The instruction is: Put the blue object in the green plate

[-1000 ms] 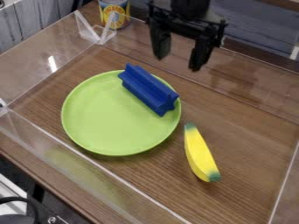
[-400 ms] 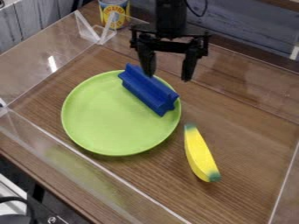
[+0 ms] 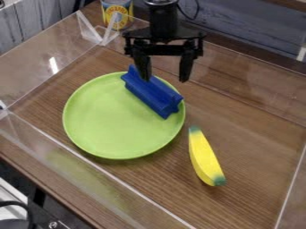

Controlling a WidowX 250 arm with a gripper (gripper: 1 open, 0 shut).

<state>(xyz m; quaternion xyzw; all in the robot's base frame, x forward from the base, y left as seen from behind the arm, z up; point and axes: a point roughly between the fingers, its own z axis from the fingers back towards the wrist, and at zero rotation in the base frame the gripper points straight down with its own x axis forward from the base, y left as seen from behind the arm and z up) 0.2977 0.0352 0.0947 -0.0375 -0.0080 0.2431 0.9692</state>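
A yellow banana (image 3: pixel 206 157) with a dark green tip is seen lying on the wooden tabletop (image 3: pixel 251 107), well below and to the right of the gripper (image 3: pixel 164 70), its length running toward the near edge. A yellow-labelled container (image 3: pixel 114 12) is spotted up and to the gripper's left, behind clear plastic walling (image 3: pixel 36 143) that encloses the surface.

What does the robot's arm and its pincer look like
The pincer is matte black all over, with two long, thin, straight fingers hanging from a wide black crossbar. Above it the arm is a dark, roughly cylindrical wrist. No markings are clear enough to make out, but a thin dark cable curves down behind the top of the wrist.
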